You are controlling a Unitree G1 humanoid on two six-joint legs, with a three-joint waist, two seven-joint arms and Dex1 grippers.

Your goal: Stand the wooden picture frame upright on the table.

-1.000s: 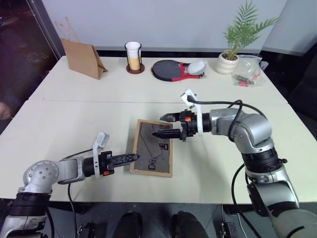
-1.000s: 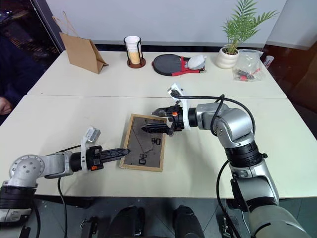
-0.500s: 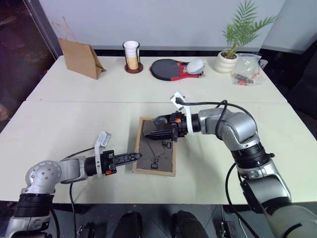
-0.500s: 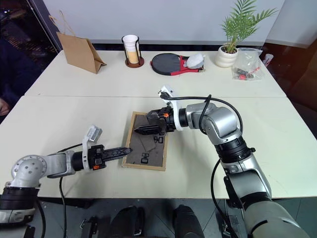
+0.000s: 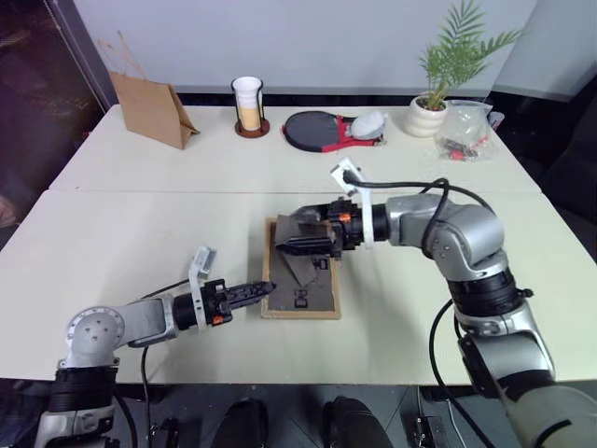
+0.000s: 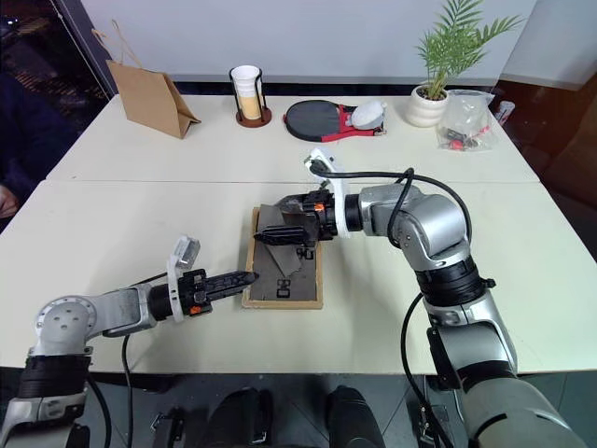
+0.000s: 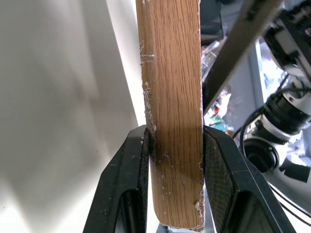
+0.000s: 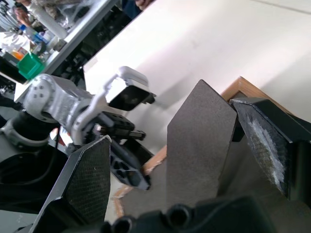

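Left wrist view tells it straight: the left gripper [image 7: 176,145] is clamped on the near-left wooden edge of the wooden picture frame [image 5: 303,280], which is held back-up above the table [image 5: 131,243] near the front edge, around the middle. What's new since a second ago: the fold-out stand [image 5: 300,227] was flat against the back and is now swung up, with the right gripper [image 5: 306,235] straddling it, fingers spread wide and not pinching. I'd say the prop is ready, so tipping the frame up onto it is what's left.
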